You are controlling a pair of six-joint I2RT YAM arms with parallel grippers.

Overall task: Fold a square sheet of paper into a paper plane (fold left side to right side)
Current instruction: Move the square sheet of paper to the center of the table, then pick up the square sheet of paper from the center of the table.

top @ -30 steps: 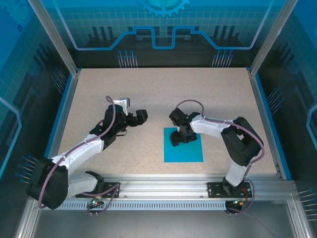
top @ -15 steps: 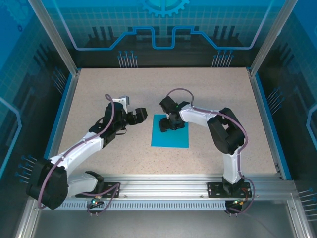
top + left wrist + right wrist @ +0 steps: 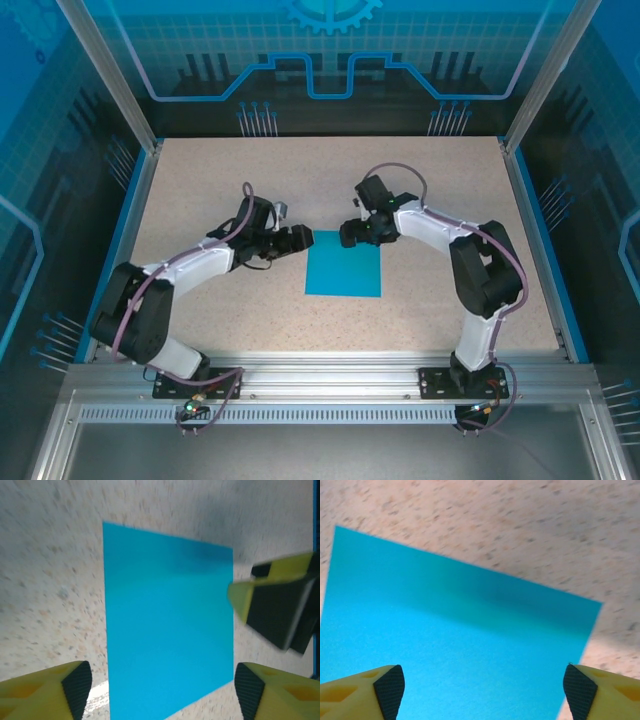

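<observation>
We judge the first fold, left side onto right side, as not yet begun. The speckled beige bench [image 3: 200, 180] carries the bright-blue square sheet of thin paper [image 3: 343, 264], which lies flat and uncreased near the middle, a little right of centre, with no edge lifted.

The next move, as we read it, calls for one finger to get under the left edge, raise it and carry it across to meet the right edge. The right side must stay pinned so the corners line up before the crease is pressed. Paper this thin and flat gives little to catch, so the pickup may slip or drag the sheet.

The left end effector [image 3: 162, 687] is spread wide and empty, sitting just beside the sheet's far left corner, the paper stretching away between its yellow fingertips. The right end effector [image 3: 482, 685] is likewise spread and empty, poised at the far edge with the sheet beneath it. We cannot tell whether the right one touches the paper; the left one does not.
</observation>
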